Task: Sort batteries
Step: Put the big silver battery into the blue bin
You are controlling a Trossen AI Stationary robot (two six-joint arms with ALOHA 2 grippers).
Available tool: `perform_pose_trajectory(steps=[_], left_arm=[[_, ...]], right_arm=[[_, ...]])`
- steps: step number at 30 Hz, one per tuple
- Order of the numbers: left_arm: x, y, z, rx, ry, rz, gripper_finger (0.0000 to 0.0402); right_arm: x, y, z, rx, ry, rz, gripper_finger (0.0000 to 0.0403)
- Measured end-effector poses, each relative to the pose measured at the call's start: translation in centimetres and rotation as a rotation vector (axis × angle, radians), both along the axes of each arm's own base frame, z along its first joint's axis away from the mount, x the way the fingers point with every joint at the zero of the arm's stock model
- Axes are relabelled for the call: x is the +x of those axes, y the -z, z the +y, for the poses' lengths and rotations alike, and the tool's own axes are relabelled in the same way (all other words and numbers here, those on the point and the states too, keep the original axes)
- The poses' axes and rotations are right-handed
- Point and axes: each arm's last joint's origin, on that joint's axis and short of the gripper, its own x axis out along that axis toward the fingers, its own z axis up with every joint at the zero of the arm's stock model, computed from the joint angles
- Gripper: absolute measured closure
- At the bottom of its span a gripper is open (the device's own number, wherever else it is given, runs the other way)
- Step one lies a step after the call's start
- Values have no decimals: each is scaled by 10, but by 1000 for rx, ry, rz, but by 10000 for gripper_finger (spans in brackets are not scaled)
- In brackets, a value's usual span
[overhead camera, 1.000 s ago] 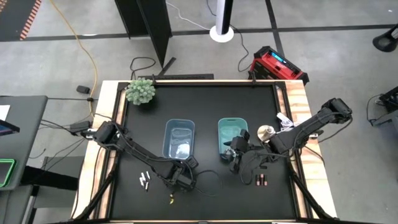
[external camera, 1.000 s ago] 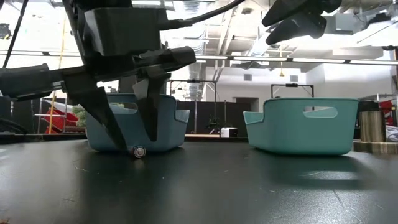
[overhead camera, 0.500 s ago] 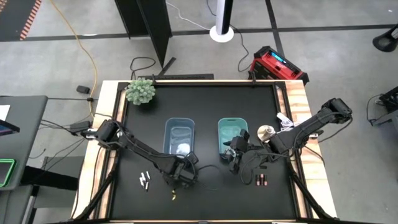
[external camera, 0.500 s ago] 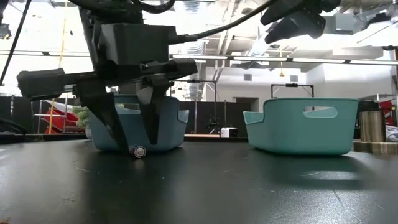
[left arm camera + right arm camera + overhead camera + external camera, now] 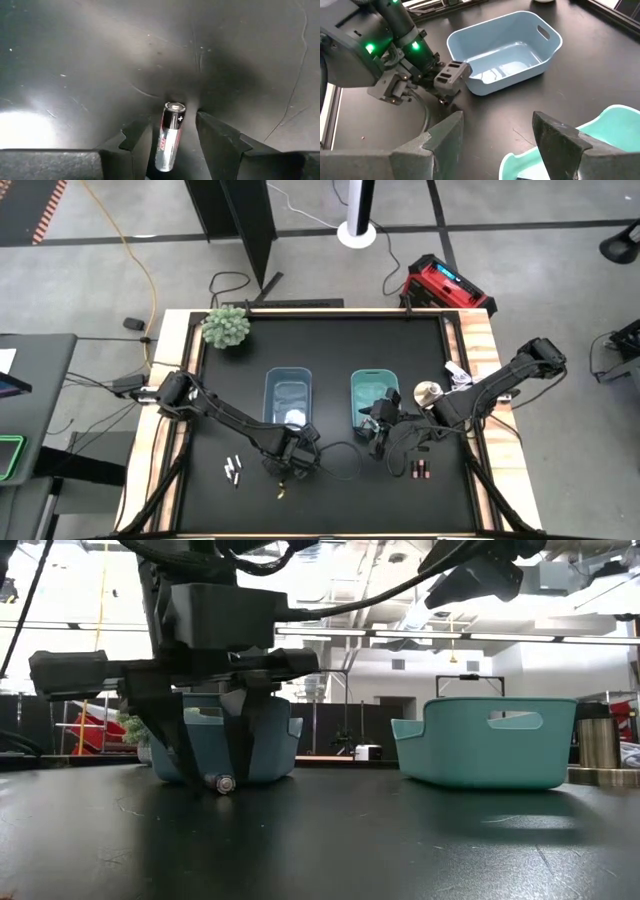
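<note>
Evidently the left claw (image 5: 172, 145) has shifted toward the blue bin (image 5: 288, 397) over the last second and now straddles one dark battery (image 5: 169, 136) lying on the bench (image 5: 330, 350), fingers (image 5: 137, 142) parted, not yet gripping. Judged: pickup is imminent. Right claw (image 5: 495, 132) hangs released over the teal bin (image 5: 374, 396), empty. Other batteries (image 5: 234, 471) lie apart, unsorted.

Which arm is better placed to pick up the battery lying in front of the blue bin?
Left. The left gripper is down at the table, open, straddling the small dark-and-silver battery. The right gripper hangs open over the teal plastic bin.
</note>
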Motion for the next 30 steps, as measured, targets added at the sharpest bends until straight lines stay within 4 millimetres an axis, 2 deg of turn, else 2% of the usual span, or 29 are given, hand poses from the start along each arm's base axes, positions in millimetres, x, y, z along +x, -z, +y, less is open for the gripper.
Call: perform_pose_trajectory(steps=[5,13,23,26,30], left_arm=[[0,2,0,6,2,4,276],[0,3,0,-5,4,13,366],[-3,-2,-15,47,31,2,366],[-2,-12,-26,44,50,-10,366],[-1,-36,-39,9,73,-80,366]], right_arm=[[0,0,0,0,0,0,149],[0,0,0,0,0,1,149],[0,0,0,0,0,0,149],[0,0,0,1,0,-2,149],[0,0,0,3,0,-6,149]])
